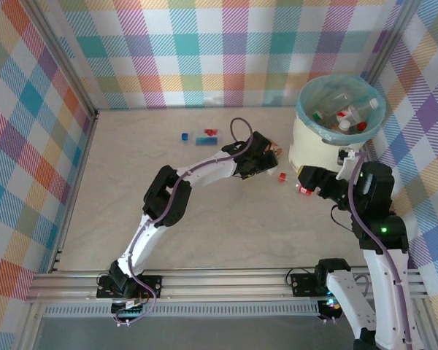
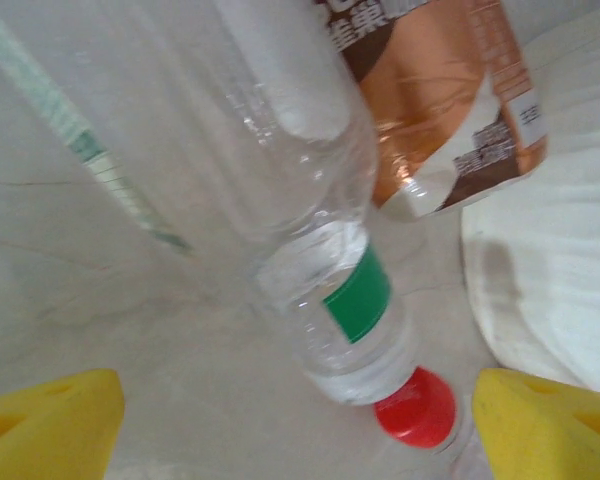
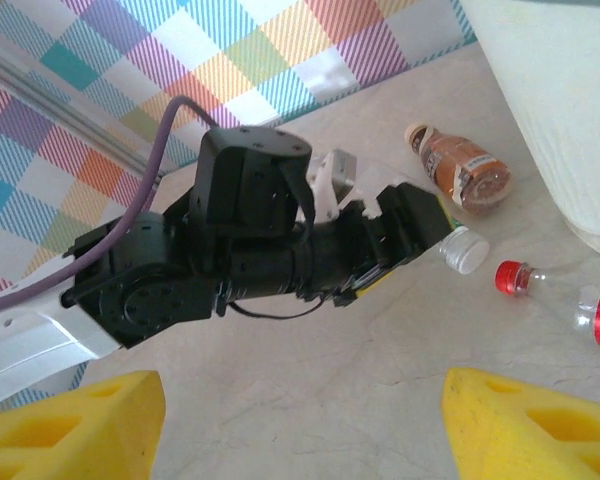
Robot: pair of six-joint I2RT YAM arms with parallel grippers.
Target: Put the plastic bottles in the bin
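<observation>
Two yellow fingertips [image 3: 75, 425] of the right hand are seen at the lower corners, spread wide apart with nothing between them. The left hand [image 3: 420, 235] is stretched across the pale worktop [image 3: 380, 400], a white-capped clear bottle [image 3: 462, 250] at its tip. A brown bottle [image 3: 462, 172] lies beside the cream bin [image 3: 550, 110], and a red-capped bottle [image 3: 545, 295] lies nearby
</observation>
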